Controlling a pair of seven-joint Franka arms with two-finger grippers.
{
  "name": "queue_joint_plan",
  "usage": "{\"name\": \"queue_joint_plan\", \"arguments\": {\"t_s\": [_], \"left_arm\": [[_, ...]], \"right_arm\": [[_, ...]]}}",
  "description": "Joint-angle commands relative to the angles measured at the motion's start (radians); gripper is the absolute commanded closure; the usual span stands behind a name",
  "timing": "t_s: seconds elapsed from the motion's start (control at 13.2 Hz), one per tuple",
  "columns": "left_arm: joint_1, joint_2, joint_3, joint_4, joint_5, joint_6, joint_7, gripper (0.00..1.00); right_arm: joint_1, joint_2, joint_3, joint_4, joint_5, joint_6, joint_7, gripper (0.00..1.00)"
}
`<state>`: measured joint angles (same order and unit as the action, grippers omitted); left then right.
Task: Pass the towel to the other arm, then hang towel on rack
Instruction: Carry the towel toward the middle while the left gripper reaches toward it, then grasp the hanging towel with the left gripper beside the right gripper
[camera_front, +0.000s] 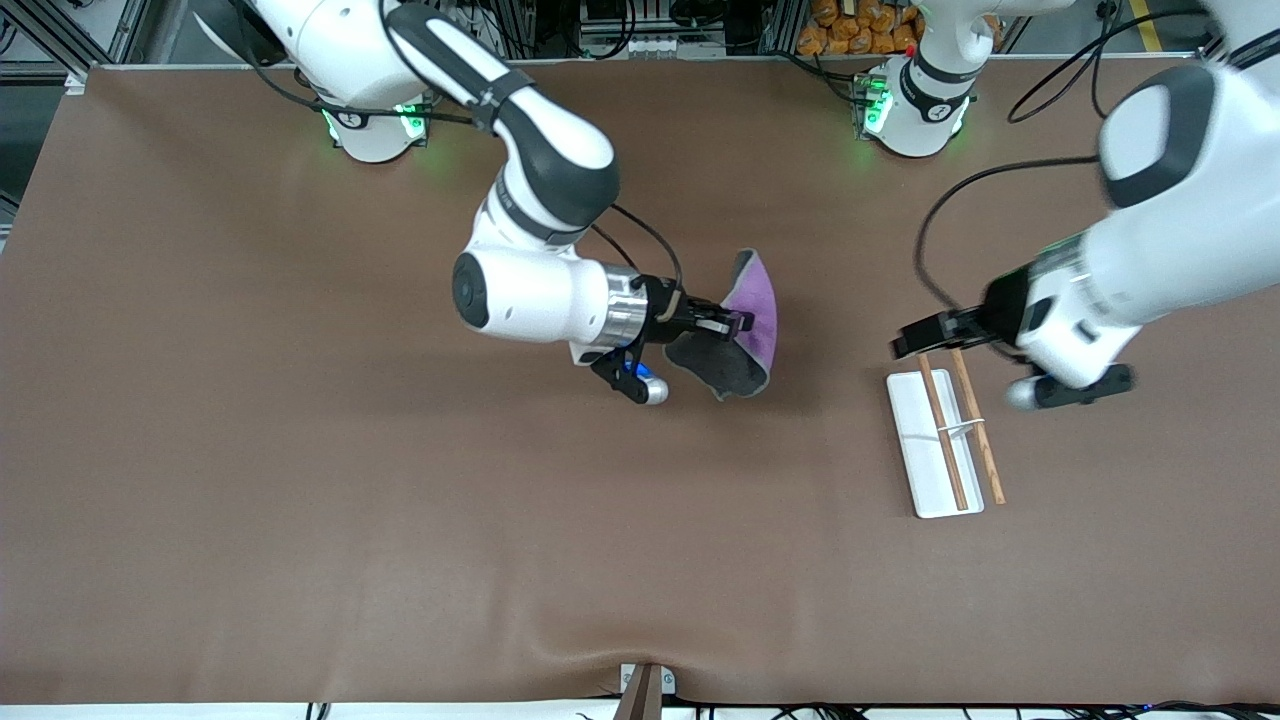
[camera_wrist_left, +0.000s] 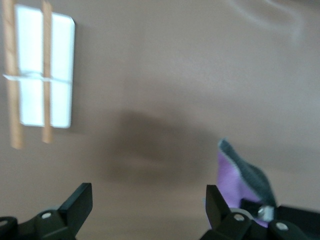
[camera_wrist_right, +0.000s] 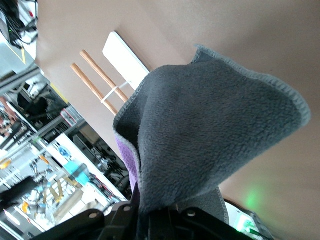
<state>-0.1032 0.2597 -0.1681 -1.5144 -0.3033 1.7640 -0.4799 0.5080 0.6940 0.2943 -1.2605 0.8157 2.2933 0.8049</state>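
The right gripper (camera_front: 738, 322) hangs in the air over the middle of the brown counter (camera_front: 300, 480), its jaws pinching the towel (camera_front: 752, 318), which droops with the purple face and the dark grey face both showing. The left gripper (camera_front: 915, 340) hovers over the rack's (camera_front: 925, 450) end nearest the robots, jaws spread wide and holding nothing. The rack stands toward the left arm's end of the counter.
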Motion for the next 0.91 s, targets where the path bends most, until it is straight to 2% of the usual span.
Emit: {"name": "queue_joint_plan", "arguments": {"t_s": [0.0, 0.38, 0.6, 0.83], "left_arm": [[-0.049, 0.041, 0.002, 0.010, -0.033, 0.026, -0.147, 0.00], [-0.067, 0.141, 0.004, 0.013, -0.223, 0.057, -0.248, 0.00], [-0.090, 0.200, 0.004, 0.020, -0.235, 0.159, -0.299, 0.00], [-0.092, 0.286, 0.004, 0.080, -0.289, 0.183, -0.313, 0.00]], "right_arm": [[0.000, 0.002, -0.007, 0.015, -0.093, 0.003, 0.057, 1.00], [0.021, 0.001, -0.009, 0.015, -0.118, 0.008, 0.114, 1.00], [0.032, 0.001, -0.009, 0.016, -0.118, 0.009, 0.126, 1.00], [0.049, 0.001, -0.011, 0.026, -0.118, 0.017, 0.137, 1.00]]}}
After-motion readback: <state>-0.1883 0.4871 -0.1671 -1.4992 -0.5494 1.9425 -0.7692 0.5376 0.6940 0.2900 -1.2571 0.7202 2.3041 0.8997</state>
